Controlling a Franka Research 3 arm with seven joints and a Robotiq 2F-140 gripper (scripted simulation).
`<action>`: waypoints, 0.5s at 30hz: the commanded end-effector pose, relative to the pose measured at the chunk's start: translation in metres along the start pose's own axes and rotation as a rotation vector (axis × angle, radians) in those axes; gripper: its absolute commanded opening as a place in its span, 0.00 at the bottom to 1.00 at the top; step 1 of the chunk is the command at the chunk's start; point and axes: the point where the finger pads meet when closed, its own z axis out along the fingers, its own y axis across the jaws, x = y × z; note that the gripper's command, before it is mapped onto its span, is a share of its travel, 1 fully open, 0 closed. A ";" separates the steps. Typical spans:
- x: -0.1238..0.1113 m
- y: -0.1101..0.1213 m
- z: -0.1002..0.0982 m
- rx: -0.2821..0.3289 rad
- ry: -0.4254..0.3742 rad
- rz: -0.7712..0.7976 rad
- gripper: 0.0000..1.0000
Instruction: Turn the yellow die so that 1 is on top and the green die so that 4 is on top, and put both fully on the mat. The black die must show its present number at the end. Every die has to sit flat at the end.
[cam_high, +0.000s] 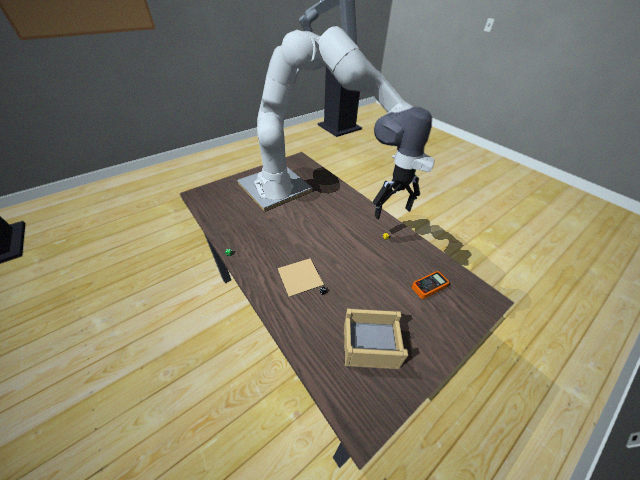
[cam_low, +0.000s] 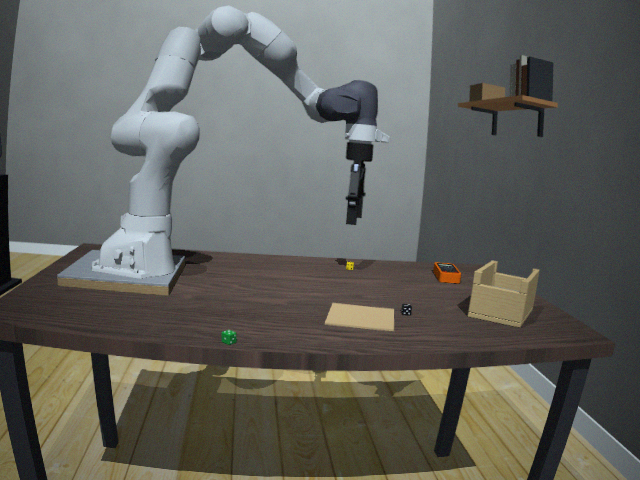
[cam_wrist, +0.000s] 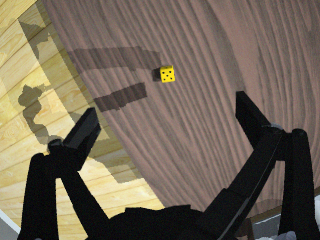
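Near the worktop's (cam_high: 330, 217) far edge sits the yellow die (cam_high: 385, 236), well apart from the tan mat (cam_high: 299, 276) at its 8 o'clock. The green die (cam_high: 229, 252) and black die (cam_high: 323, 290) also lie off the mat. Above the yellow die hangs the pincer (cam_high: 395, 201), released and empty, apparently poised for descent. In the wrist view the die lies at 12 o'clock between the spread fingers.
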 end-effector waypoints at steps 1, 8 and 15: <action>0.000 0.000 0.000 0.001 0.001 -0.014 1.00; 0.000 0.000 0.000 0.001 0.001 -0.014 1.00; 0.000 0.001 0.002 -0.001 -0.003 0.058 1.00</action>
